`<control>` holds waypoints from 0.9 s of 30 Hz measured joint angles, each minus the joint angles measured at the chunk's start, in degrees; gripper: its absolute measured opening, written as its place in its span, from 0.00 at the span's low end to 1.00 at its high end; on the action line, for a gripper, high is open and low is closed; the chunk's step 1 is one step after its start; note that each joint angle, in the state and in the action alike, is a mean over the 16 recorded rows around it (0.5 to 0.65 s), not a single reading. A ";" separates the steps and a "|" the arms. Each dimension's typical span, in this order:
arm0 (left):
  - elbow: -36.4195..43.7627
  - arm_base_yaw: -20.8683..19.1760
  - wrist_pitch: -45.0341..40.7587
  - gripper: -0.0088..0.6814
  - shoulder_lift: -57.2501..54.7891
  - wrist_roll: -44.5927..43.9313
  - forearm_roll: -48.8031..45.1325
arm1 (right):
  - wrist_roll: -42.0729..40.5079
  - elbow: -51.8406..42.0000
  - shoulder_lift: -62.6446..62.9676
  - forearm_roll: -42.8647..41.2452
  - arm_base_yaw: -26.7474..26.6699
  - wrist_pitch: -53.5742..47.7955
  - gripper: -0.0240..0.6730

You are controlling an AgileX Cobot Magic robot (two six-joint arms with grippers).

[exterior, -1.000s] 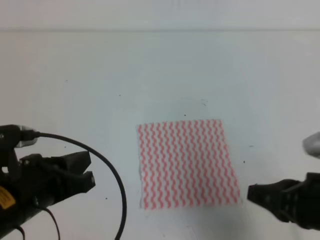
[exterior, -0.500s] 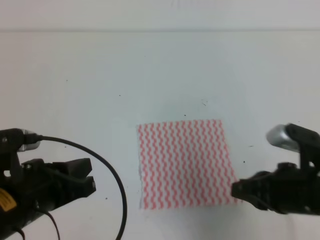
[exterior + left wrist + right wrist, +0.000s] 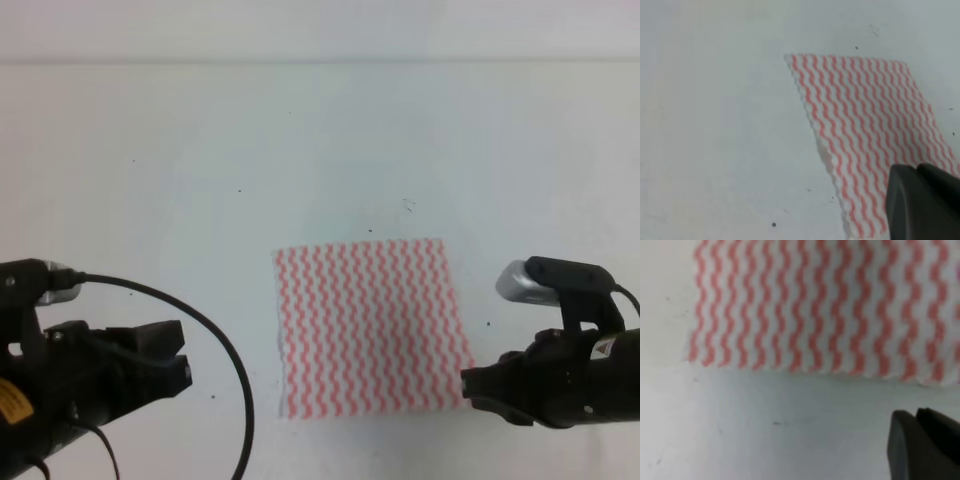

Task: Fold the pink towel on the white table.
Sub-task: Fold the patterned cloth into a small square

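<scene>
While my right fingers (image 3: 468, 385), gap unreadable, have slid in to the pink towel (image 3: 372, 325) near corner, it lies unfolded; left fingers (image 3: 182, 352) wait, state unclear.

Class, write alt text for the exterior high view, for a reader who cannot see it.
A pink towel with wavy stripes lies flat and unfolded on a white table. The right gripper sits at its near right corner, and the left gripper waits apart on the left.
</scene>
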State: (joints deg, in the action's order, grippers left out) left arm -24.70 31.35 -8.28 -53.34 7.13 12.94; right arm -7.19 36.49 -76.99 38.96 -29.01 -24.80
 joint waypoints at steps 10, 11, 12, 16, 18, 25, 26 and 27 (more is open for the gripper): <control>0.00 0.00 -0.13 0.01 0.04 -0.12 0.07 | 10.96 -0.25 -2.01 -8.66 0.03 2.50 0.25; 0.00 0.00 -0.14 0.01 0.04 -0.17 0.07 | 11.26 -0.28 -2.42 -8.78 0.03 2.85 0.26; 0.00 0.00 -0.16 0.01 0.04 -0.23 0.07 | 11.53 -0.31 -2.85 -8.85 0.03 3.23 0.29; -0.01 0.00 -0.19 0.01 0.04 -0.51 0.07 | 12.00 -0.32 -4.83 -9.05 0.03 4.69 0.34; -0.01 0.00 -0.23 0.01 0.04 -0.64 0.07 | 12.01 -0.32 -6.05 -9.09 0.03 5.33 0.37; -0.02 0.01 -0.18 0.01 0.12 -1.10 0.07 | 12.04 -0.23 -10.01 -8.99 0.03 7.52 0.44; -0.02 0.01 -0.18 0.01 0.12 -1.14 0.07 | 12.05 -0.20 -10.46 -8.95 0.03 7.81 0.45; -0.02 0.01 -0.17 0.01 0.12 -1.16 0.07 | 12.05 -0.17 -10.88 -8.86 0.03 8.10 0.46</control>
State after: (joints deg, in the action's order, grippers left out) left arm -24.72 31.36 -8.45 -53.22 5.98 13.01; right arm 4.86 36.32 -87.88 30.10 -28.98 -16.70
